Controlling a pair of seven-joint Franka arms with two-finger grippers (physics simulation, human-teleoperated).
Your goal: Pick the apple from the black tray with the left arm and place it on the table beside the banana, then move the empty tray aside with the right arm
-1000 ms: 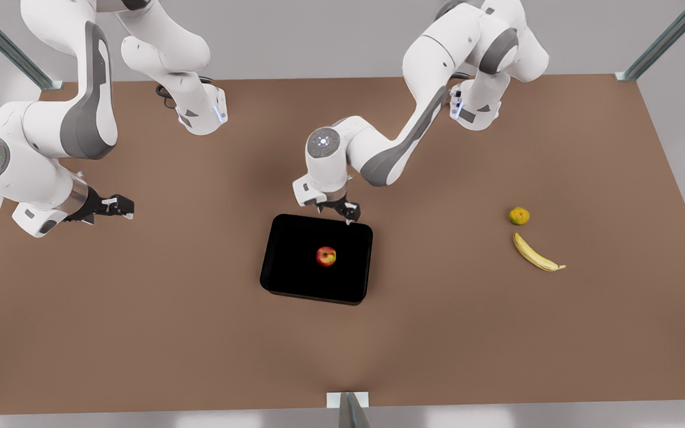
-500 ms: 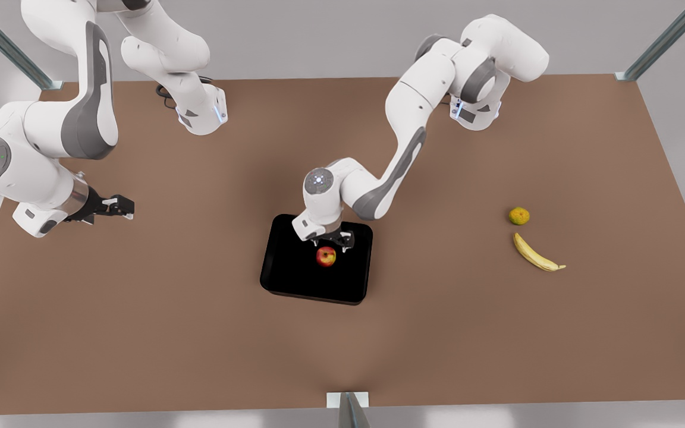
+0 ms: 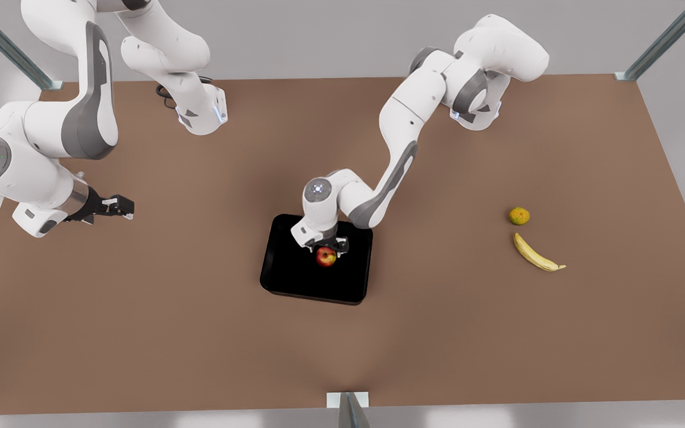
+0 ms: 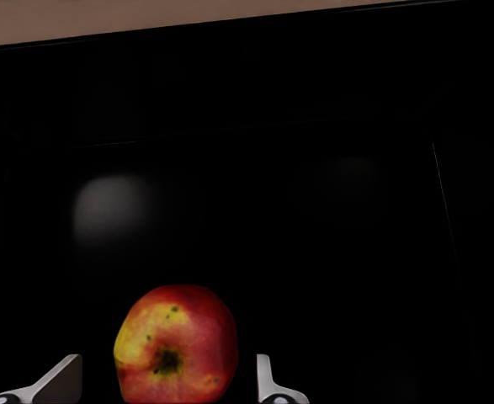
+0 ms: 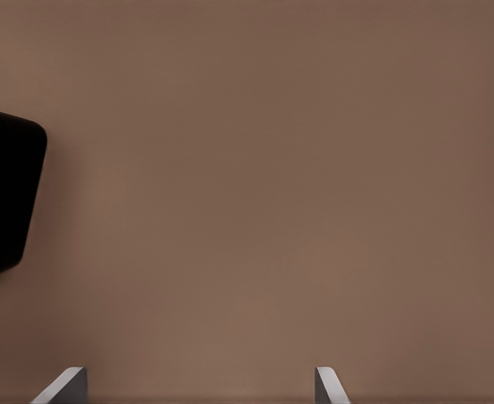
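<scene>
Apple (image 3: 326, 257) sits in the black tray (image 3: 295, 279), slightly toward the tray's far-right part in the front view; roughly round, no clear long axis; in the left wrist view its dark dimple (image 4: 167, 362) faces the camera, red skin with a yellow patch; left gripper (image 3: 326, 246) hangs over it inside the tray, fingers (image 4: 270, 383) spread on either side of the fruit, not yet touching it; bare tray floor on all sides of the apple; banana (image 3: 536, 253) lies well apart on the table (image 3: 437, 333) at the front view's right, long axis diagonal, a small green-yellow fruit (image 3: 519, 216) near it; open table all around; right gripper (image 3: 118, 207) waits at the front view's left, fingers (image 5: 326, 385) apart, holding nothing.
</scene>
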